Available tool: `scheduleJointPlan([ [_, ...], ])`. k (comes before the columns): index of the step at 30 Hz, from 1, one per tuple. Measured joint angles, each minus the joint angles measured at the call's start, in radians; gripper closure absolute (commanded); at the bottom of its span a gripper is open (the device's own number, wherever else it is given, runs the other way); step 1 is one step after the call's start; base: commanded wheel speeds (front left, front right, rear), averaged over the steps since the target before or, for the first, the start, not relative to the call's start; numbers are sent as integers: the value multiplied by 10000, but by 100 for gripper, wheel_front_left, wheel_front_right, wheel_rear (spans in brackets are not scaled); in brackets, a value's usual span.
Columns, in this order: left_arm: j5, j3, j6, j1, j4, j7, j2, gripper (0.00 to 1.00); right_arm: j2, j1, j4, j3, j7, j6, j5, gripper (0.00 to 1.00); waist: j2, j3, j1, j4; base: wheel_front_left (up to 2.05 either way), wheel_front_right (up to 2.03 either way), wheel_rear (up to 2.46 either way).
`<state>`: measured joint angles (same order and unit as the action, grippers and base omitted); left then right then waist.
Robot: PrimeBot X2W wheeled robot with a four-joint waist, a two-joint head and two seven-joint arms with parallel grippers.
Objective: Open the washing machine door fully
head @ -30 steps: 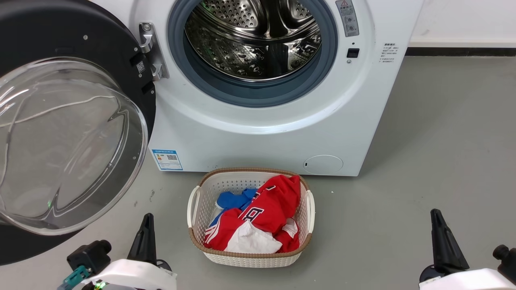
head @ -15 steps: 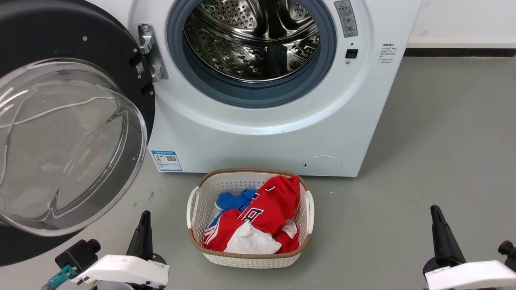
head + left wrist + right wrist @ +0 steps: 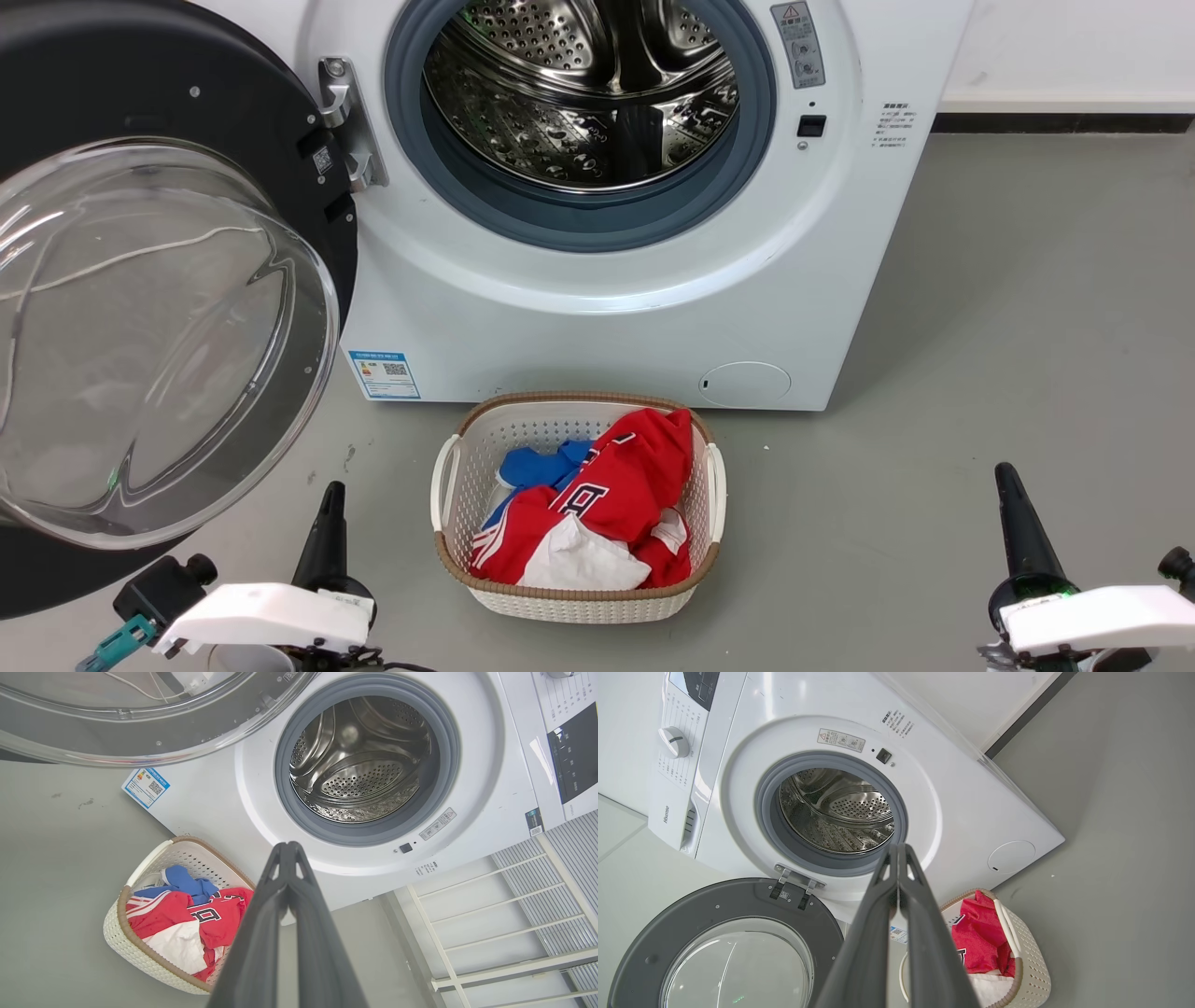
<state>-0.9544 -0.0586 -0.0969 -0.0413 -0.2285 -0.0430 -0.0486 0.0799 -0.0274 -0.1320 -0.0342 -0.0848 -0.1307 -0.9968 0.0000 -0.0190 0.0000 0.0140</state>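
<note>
The washing machine door (image 3: 159, 308) stands swung out to the left of the washing machine (image 3: 607, 317). It hangs on its metal hinge (image 3: 347, 121) at the left side of the opening, with the clear glass bowl bulging towards the room. The left gripper (image 3: 330, 499) sits low and near, just right of the door's lower rim and clear of it. Its two dark fingers are pressed together with nothing between them, tips meeting in the left wrist view. The right gripper (image 3: 1004, 476) is well off to the right over bare grey floor (image 3: 980, 327), far from the door. It too is clenched on nothing, the fingers closed tip to tip in the right wrist view.

The steel drum (image 3: 579, 93) lies exposed inside its grey gasket (image 3: 579, 219). Just in front of the machine sits a white basket (image 3: 439, 471), between the two grippers, holding a red garment (image 3: 625, 476), a blue one (image 3: 537, 464) and a white cloth (image 3: 579, 560).

From the head camera, the door's left side is cut off by the frame, and so is the top of the drum. Each gripper shows as a single dark spike there, one finger hiding the other. The left wrist view catches just the door's curved lower edge. The print on the blue label (image 3: 384, 372) is too small to read, and whatever lies under the red garment is hidden.
</note>
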Motion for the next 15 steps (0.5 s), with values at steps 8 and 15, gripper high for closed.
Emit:
scheduleJointPlan([
  [8,-930,-82,-17,-77,-23,230,-2,100,12,175,-165,-40,242,0,-947,100,0,17,0,-15,0,0,0],
  [15,-1816,-150,-88,-175,-44,439,-2,100,15,314,-313,-77,433,0,-1814,100,0,35,0,-31,0,0,0],
])
